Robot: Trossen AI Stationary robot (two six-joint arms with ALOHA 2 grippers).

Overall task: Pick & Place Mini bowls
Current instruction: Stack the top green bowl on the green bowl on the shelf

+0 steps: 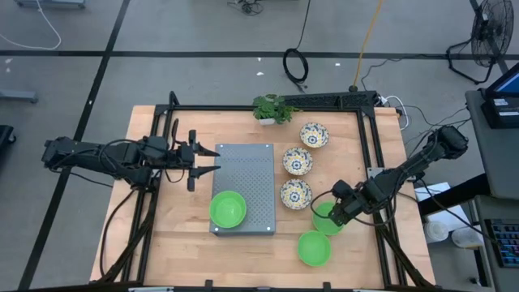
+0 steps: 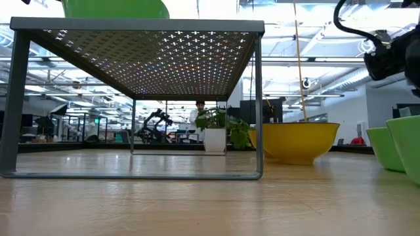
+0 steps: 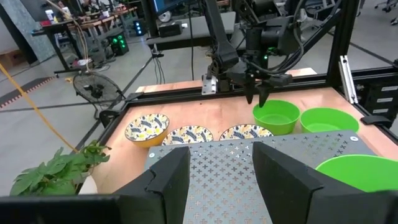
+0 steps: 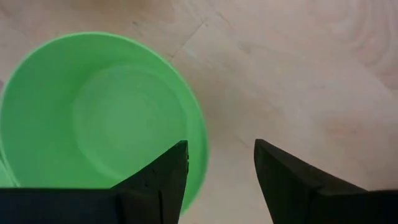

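A plain bright green mini bowl point(image 1: 325, 219) sits upright on the wooden table point(image 1: 162, 251), just right of the grey perforated tray point(image 1: 243, 174) and near the closest of three floral bowls point(image 1: 296, 194). The right gripper point(image 1: 336, 212) hangs over this bowl's right rim, its jaws parted, one finger point(image 4: 163, 180) above the rim's inside and the other outside; contact cannot be told. The right arm reaches in from the table's right edge, wrist angled down. A second green bowl point(image 1: 228, 208) rests on the tray, a third point(image 1: 314, 248) nearer. The left gripper point(image 1: 205, 161) waits, jaws released, at the tray's left edge.
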